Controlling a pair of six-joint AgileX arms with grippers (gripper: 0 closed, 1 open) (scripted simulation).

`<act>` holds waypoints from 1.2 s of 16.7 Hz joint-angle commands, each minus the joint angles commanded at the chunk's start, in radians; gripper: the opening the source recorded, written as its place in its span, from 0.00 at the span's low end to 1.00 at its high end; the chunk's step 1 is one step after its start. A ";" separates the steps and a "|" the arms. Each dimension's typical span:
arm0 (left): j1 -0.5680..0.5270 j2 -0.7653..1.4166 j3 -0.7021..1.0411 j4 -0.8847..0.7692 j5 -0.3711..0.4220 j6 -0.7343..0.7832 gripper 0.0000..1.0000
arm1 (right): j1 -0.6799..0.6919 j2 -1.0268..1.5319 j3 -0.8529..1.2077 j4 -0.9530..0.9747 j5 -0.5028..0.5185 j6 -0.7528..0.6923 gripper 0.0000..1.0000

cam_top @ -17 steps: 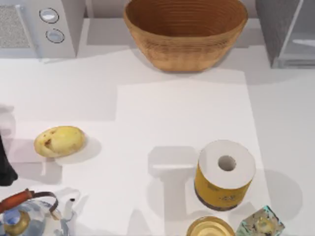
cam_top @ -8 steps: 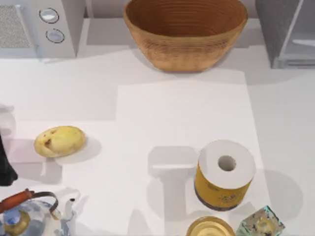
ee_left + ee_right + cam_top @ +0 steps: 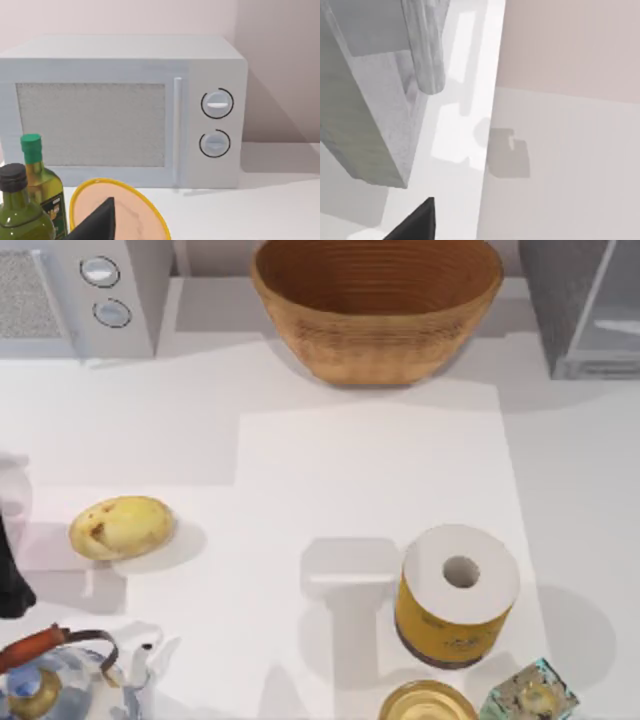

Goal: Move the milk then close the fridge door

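Left arm [image 3: 12,580] at table's left edge; tool states unclear

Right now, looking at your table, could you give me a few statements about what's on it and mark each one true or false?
1. The potato lies on the table's left side. True.
2. The paper roll lies flat on its side. False: it stands on end, its hole facing up.
3. The basket sits at the far edge, between the microwave and the fridge. True.
4. The microwave has three knobs. False: it has two, one above the other.
5. The teapot sits beside the basket. False: it is at the near left corner, nearer than the potato.
6. Two green bottles stand in front of the microwave. True.
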 joint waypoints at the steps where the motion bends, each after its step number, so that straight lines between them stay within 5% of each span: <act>1: 0.000 0.000 0.000 0.000 0.000 0.000 1.00 | 0.049 0.005 -0.004 0.041 0.016 0.082 1.00; 12: 0.000 0.000 0.000 0.000 0.000 0.000 1.00 | 0.415 0.023 -0.065 0.592 0.150 0.762 1.00; 20: 0.000 0.000 0.000 0.000 0.000 0.000 1.00 | 0.547 -0.014 -0.080 0.806 0.156 0.980 1.00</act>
